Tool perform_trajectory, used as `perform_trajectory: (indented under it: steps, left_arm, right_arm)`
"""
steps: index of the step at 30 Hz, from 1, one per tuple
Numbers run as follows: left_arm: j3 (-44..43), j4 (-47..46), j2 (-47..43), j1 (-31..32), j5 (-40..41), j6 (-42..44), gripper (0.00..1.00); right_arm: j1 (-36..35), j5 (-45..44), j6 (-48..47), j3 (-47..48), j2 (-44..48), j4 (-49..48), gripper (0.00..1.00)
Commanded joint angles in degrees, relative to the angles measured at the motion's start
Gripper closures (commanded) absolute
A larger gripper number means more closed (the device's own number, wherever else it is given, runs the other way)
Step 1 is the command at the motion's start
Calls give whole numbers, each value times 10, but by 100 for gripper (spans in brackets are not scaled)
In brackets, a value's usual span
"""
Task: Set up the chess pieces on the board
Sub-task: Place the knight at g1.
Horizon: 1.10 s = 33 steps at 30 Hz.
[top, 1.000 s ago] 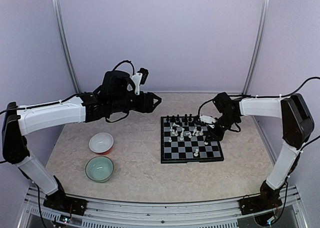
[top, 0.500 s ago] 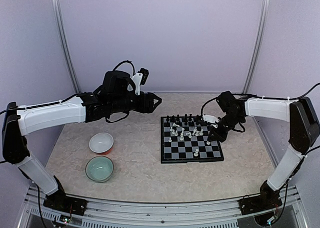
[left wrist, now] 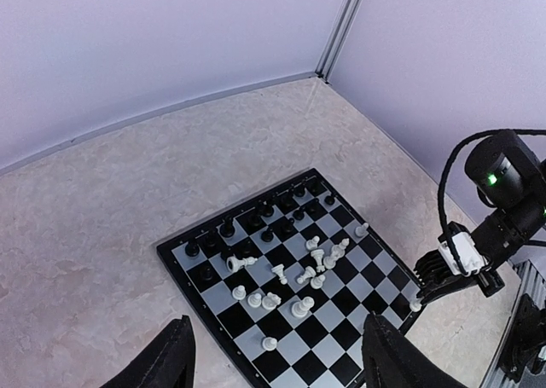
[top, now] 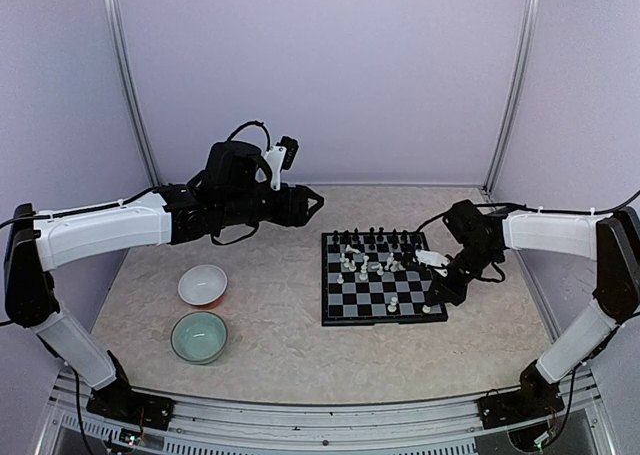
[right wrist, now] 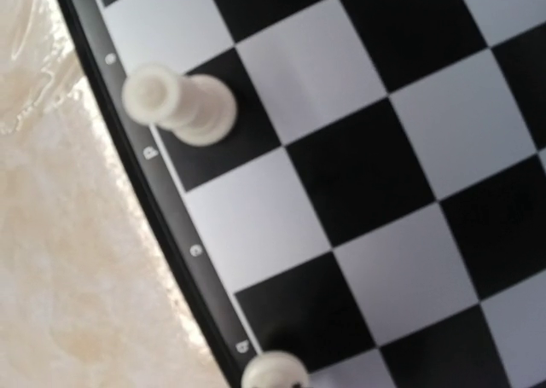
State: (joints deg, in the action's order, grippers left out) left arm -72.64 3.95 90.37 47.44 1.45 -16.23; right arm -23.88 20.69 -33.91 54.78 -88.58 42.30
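Note:
The board lies right of centre on the table, and also shows in the left wrist view. Black chess pieces stand along its far rows. White chess pieces are scattered mid-board, some lying down. My left gripper is open and empty, high up left of the board. My right gripper is low at the board's near right corner, shut on a white piece. In the right wrist view that piece shows at the bottom edge, my fingers do not show, and another white piece stands by the rim.
A white bowl and a pale green bowl stand on the table at the left front. Purple walls close the table in at the back and both sides. The marbled tabletop lies between the bowls and the board.
My right gripper has moved along the board's right edge toward the near right corner, and a white piece moved with it. The left arm has not moved.

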Motion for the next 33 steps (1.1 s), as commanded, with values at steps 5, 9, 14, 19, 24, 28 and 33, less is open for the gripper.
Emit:
perform_trajectory:
  steps: [5,9,14,19,24,28,33]
  left_arm:
    - [-17,4,2,6,2,10,33]
    - [-18,5,3,6,3,11,33]
    - [-18,6,2,6,2,11,33]
    - [-19,7,2,7,2,12,33]
    - [-20,7,3,7,2,12,33]
    - [-19,7,4,8,2,12,33]
    - [-20,8,4,9,3,13,34]
  right_arm:
    - [-13,19,3,1,-7,-22,100]
    - [-20,15,4,7,-19,-23,100]
    - [-25,12,6,5,-23,-28,100]
    - [-27,6,8,1,-22,-34,97]
    - [-28,4,9,1,-23,-40,96]
    - [-29,0,11,6,-31,-41,96]
    - [-32,-4,11,9,-34,-39,94]
